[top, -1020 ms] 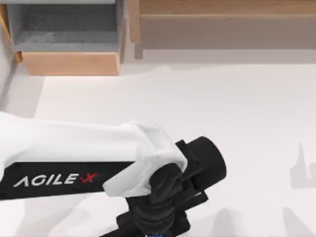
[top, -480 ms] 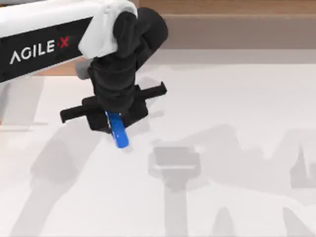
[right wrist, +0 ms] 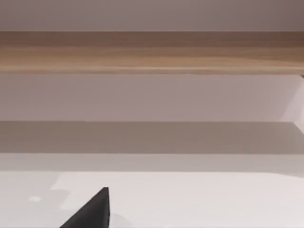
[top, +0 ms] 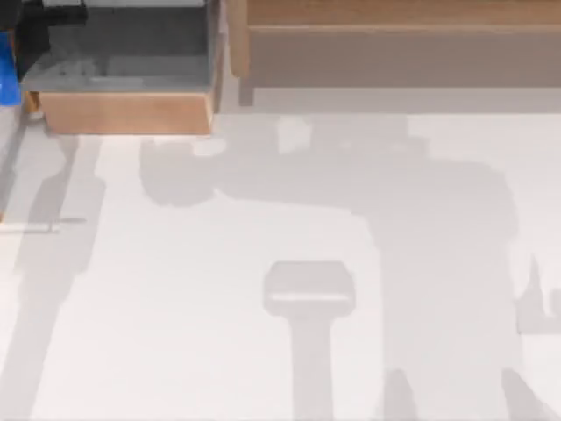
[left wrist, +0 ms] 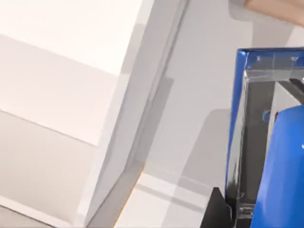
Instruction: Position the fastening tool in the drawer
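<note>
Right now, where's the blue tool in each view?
Top view: tool at the far left edge, beside the left gripper, by the drawer's left wall.
Left wrist view: tool close up, right by the camera.
Right wrist view: faces the shelf across the table.
Shared landmark: the shelf, along the top view's far edge, right of the drawer.

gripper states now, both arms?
Left tool: shut on the blue tool, at the drawer's left edge.
Right tool: cannot tell.
</note>
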